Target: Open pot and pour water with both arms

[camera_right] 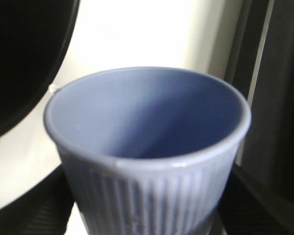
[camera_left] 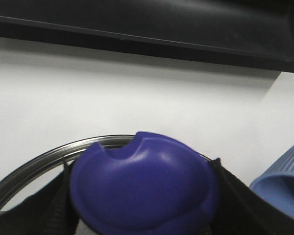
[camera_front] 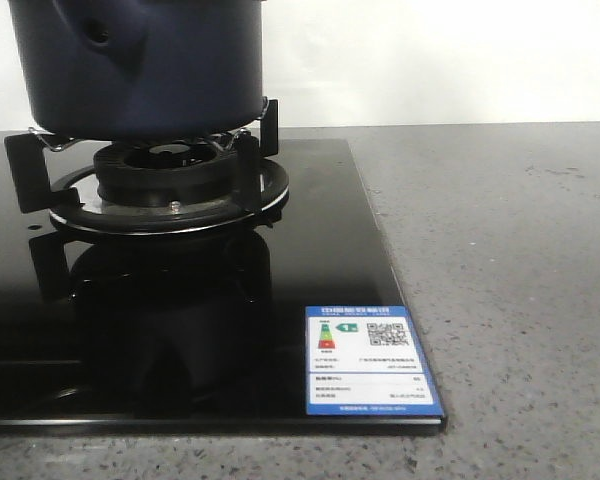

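Observation:
The dark navy pot [camera_front: 140, 65] stands on the gas burner [camera_front: 165, 175] at the back left of the front view; its top is cut off by the frame and its side lug with a hole [camera_front: 98, 32] faces me. Neither gripper shows in the front view. My left gripper [camera_left: 144, 208] is shut on the purple-blue knob [camera_left: 144, 188] of a lid with a metal rim [camera_left: 34, 164], held before a white wall. My right gripper [camera_right: 147, 213] is shut on the light blue ribbed cup [camera_right: 147, 142], upright, its mouth open to the camera. The cup's edge also shows in the left wrist view [camera_left: 284, 181].
The burner sits in a black glass cooktop [camera_front: 320, 250] with a blue energy label [camera_front: 370, 360] at its front right corner. Grey stone counter [camera_front: 510, 280] lies to the right. A dark rounded shape [camera_right: 24, 58] is close beside the cup in the right wrist view.

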Robot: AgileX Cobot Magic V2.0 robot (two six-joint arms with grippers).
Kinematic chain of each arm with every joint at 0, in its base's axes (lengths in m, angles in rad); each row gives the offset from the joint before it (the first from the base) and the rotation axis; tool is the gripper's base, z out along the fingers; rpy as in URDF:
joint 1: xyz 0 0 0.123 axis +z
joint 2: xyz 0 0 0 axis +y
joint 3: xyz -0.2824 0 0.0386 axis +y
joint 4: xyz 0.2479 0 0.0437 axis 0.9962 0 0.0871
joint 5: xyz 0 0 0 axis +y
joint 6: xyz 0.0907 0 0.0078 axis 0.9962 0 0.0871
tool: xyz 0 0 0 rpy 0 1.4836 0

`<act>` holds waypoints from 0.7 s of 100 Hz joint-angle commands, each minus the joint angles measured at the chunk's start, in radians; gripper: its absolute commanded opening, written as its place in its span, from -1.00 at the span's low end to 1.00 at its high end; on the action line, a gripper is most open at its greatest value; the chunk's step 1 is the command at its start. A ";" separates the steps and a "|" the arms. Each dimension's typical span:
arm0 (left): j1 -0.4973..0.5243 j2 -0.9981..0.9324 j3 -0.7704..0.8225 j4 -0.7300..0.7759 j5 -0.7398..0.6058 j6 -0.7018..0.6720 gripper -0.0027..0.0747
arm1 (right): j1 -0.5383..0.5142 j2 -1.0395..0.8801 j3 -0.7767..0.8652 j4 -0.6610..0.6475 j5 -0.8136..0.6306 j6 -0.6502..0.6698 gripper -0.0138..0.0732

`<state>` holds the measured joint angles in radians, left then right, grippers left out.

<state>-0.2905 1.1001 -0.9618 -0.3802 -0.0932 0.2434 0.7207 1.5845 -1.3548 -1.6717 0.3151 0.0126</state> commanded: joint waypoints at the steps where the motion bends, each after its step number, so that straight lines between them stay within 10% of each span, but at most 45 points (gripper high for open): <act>1: 0.002 -0.029 -0.035 0.004 -0.100 -0.006 0.02 | 0.008 -0.059 -0.040 0.033 0.089 0.173 0.05; 34: 0.002 -0.029 -0.035 0.004 -0.100 -0.006 0.02 | -0.021 -0.163 -0.034 0.385 0.370 0.495 0.05; 70: 0.002 -0.029 -0.035 0.004 -0.098 -0.006 0.02 | -0.331 -0.440 0.275 0.485 0.050 0.992 0.05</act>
<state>-0.2905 1.1001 -0.9618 -0.3796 -0.0916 0.2434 0.4618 1.2368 -1.1399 -1.1429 0.5095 0.8934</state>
